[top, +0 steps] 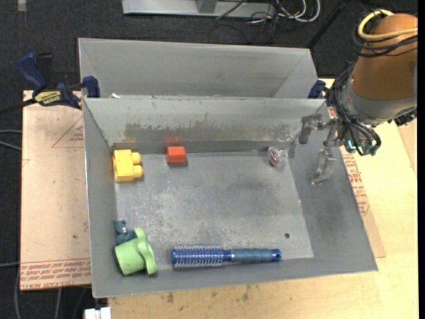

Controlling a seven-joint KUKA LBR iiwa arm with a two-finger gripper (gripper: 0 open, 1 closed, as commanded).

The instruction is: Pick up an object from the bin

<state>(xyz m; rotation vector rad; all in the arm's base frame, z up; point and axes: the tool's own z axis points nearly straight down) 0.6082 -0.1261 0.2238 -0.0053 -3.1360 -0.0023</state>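
Camera view looks down on a scuffed grey metal bin [232,205] on dark carpet, where along the near edge a blue hairbrush [226,256] lies left to right, bristles left and handle right, a green plastic piece [135,258] near its bristle end. Farther back, by the far wall, sit a yellow block [126,165], an orange cube [176,154] and a small silvery crumpled thing [275,156], too small to tell its kind or long axis. Over the right sloping wall, near that crumpled thing but apart from it, hangs the gripper [322,165]; whether it is wide or narrow cannot be told.
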